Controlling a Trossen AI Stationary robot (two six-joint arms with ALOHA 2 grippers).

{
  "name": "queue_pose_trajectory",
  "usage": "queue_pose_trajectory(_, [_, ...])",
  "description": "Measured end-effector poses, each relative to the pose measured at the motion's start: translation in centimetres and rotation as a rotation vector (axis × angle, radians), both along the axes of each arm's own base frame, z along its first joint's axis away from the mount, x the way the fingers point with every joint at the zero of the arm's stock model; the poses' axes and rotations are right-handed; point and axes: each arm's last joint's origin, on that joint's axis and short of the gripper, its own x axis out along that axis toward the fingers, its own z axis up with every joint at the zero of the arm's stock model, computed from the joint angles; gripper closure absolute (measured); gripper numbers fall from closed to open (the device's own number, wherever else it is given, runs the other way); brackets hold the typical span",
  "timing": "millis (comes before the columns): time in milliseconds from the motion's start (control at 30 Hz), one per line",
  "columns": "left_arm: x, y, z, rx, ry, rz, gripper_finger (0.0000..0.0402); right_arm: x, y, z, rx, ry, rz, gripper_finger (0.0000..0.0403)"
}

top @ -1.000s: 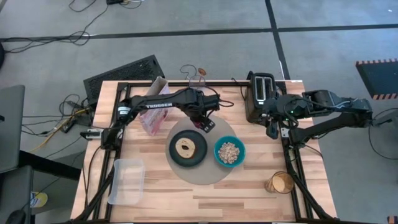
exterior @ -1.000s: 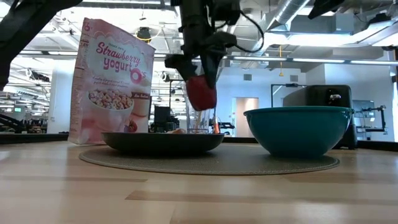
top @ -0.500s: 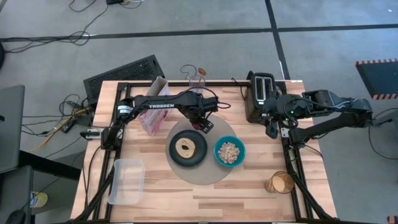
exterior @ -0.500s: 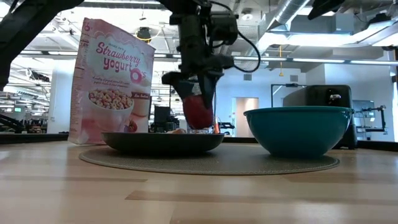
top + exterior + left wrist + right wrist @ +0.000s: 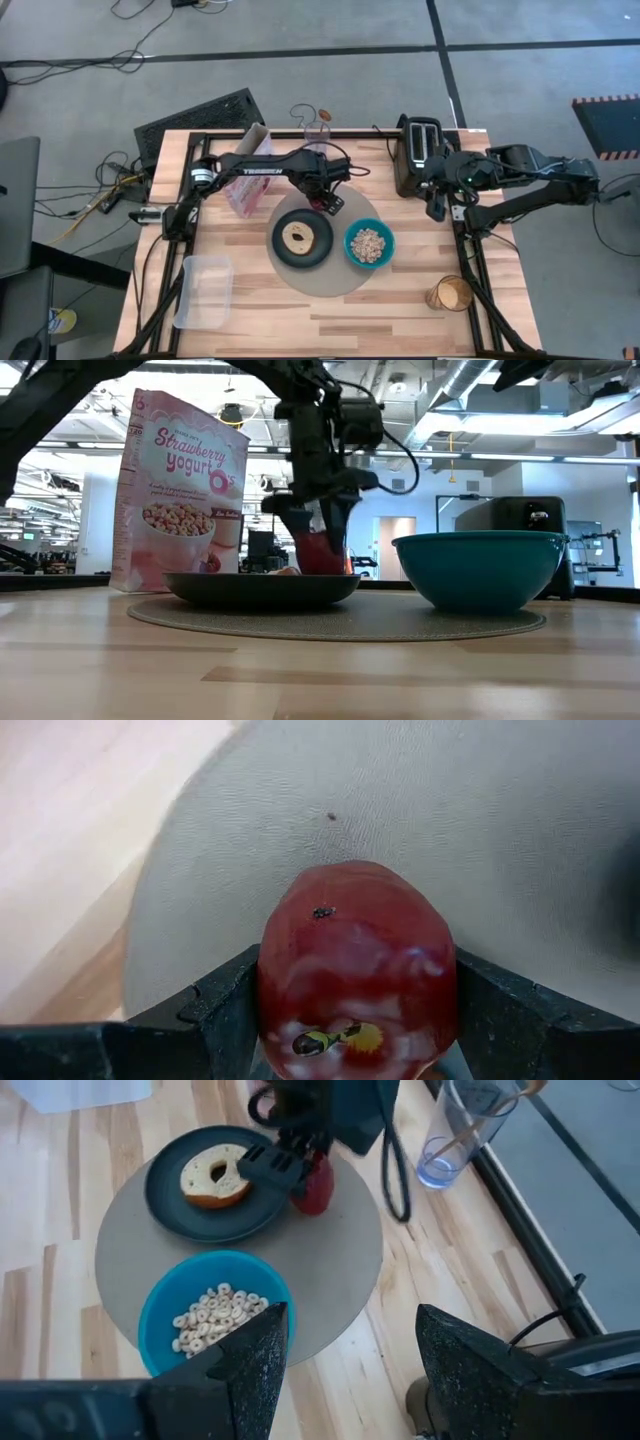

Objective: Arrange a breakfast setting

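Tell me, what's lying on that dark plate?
On the dark plate sits one round toasted bread with a hole. The left tool, gripping the red apple, hides the plate's rim there.

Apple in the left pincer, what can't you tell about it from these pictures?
- Whether the apple touches the mat: the low view's plate rim hides its underside.
- High view: the left pincer covers the apple.
- Left wrist view: the apple's lower part is cut off by the edge.

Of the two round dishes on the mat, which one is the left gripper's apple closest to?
The dark plate holding the bread ring; the apple sits just past its rim, while the teal bowl of cereal lies farther off.
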Motion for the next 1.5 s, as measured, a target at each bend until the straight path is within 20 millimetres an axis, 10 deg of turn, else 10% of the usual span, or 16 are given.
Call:
queue_pose_trajectory(933, [0.8, 1.2, -1.9, 0.009, -0.003, 0.011, 0.0077, 0.0, 0.0, 0.0, -0.004, -0.001, -0.014, 0.0154])
queue_pose_trajectory(1500, [-0.6, 0.9, 2.4, 0.05, -0.057, -0.006, 0.0076, 0.0, 0.0, 0.0, -0.011, 0.005, -0.007, 0.0154])
